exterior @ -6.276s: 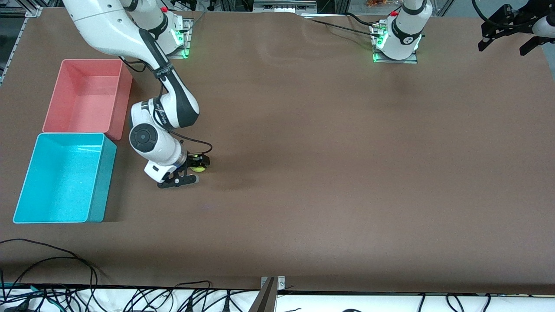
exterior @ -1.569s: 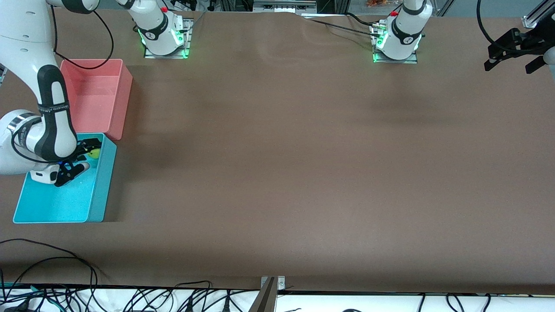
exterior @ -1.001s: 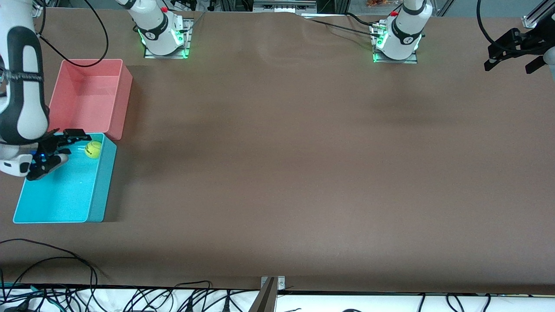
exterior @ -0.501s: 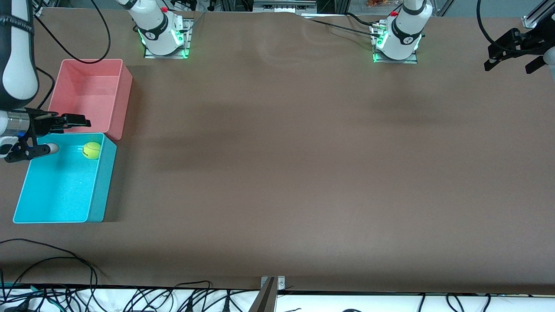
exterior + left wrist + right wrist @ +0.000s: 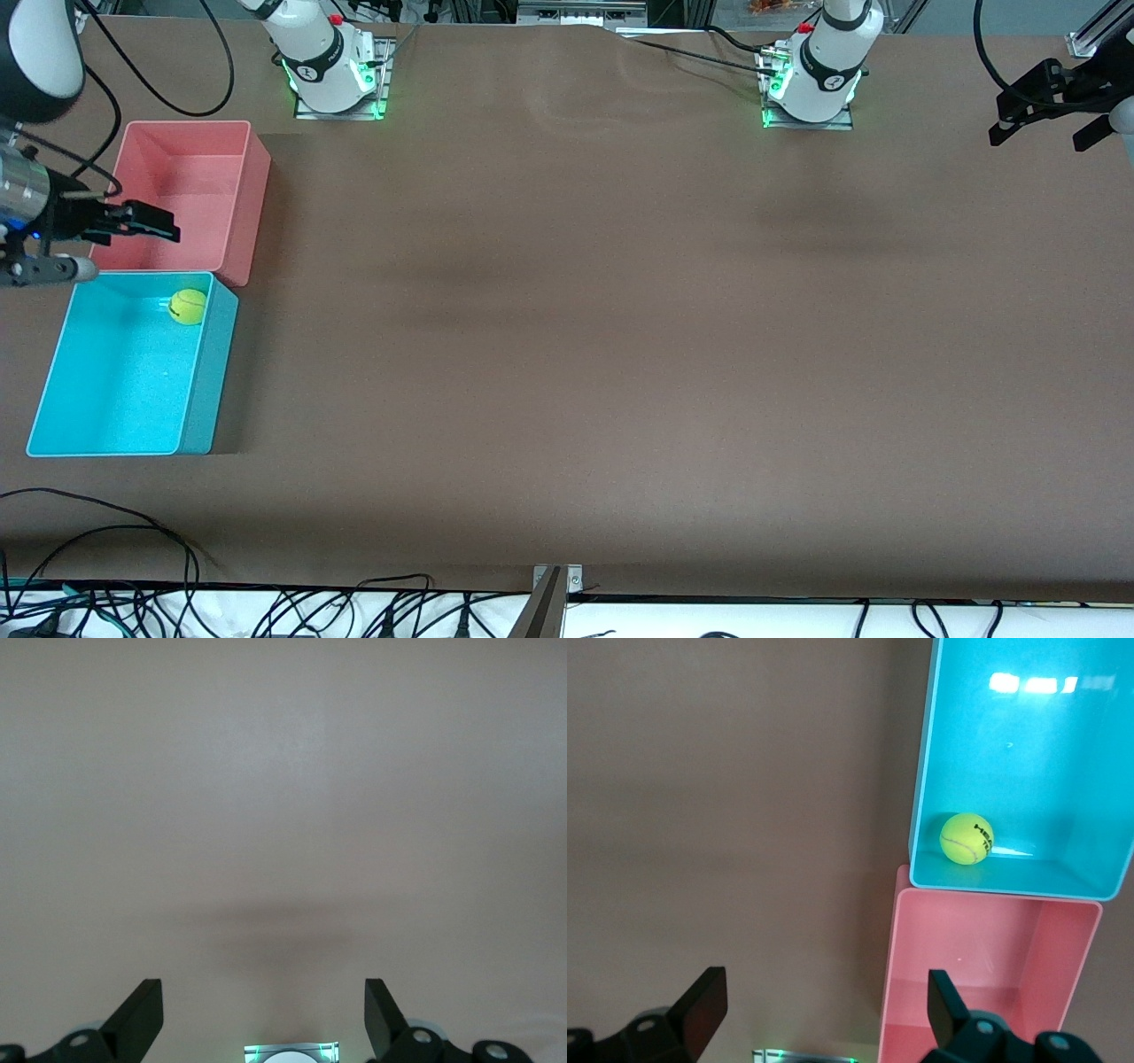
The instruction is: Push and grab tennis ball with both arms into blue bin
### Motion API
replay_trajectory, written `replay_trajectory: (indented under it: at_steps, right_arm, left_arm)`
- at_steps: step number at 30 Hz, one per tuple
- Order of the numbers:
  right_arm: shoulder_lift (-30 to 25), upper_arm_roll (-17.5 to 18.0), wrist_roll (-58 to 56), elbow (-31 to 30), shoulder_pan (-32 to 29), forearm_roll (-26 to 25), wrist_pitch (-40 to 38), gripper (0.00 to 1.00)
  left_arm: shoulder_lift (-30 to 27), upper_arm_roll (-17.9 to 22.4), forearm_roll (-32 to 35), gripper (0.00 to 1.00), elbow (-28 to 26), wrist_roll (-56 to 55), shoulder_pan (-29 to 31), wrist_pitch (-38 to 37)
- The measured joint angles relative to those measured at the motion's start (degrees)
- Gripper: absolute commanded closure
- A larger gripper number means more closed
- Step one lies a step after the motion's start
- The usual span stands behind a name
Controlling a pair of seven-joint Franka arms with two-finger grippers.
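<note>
The tennis ball (image 5: 188,307) lies inside the blue bin (image 5: 200,399), in the corner next to the pink bin, at the right arm's end of the table. It also shows in the right wrist view (image 5: 967,838), resting on the blue bin's floor (image 5: 1028,753). My right gripper (image 5: 131,250) is open and empty, up in the air over the seam between the pink bin and the blue bin; its fingers (image 5: 700,1010) show wide apart. My left gripper (image 5: 1044,137) is open and empty, raised over the left arm's end of the table, and waits; it also shows in its own wrist view (image 5: 263,1014).
A pink-red bin (image 5: 250,213), empty, touches the blue bin on the side toward the bases (image 5: 983,966). The arm bases (image 5: 332,66) (image 5: 819,75) stand at the table's back edge. Cables (image 5: 106,549) run along the front edge. Brown tabletop (image 5: 576,310) spans the middle.
My right gripper has risen out of the blue bin and drawn back toward the pink bin, open and empty. The ball stays in the blue bin. The left arm has not moved.
</note>
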Motion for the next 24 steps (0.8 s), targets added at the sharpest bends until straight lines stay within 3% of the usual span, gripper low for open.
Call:
replay_trajectory:
  at_steps: [9,24]
  right_arm:
    - [-4.14,-0.06,0.33,0.49,-0.16,0.0,-2.22,0.0]
    - [-4.37,-0.48,0.4,5.19,-0.19,0.02,-9.26,0.0]
  left_arm:
    - [0.1,0.0,0.0,0.0,0.0,-0.08,0.0,0.0]
    - [0.13,0.0,0.0,0.0,0.0,-0.95,0.0,0.0]
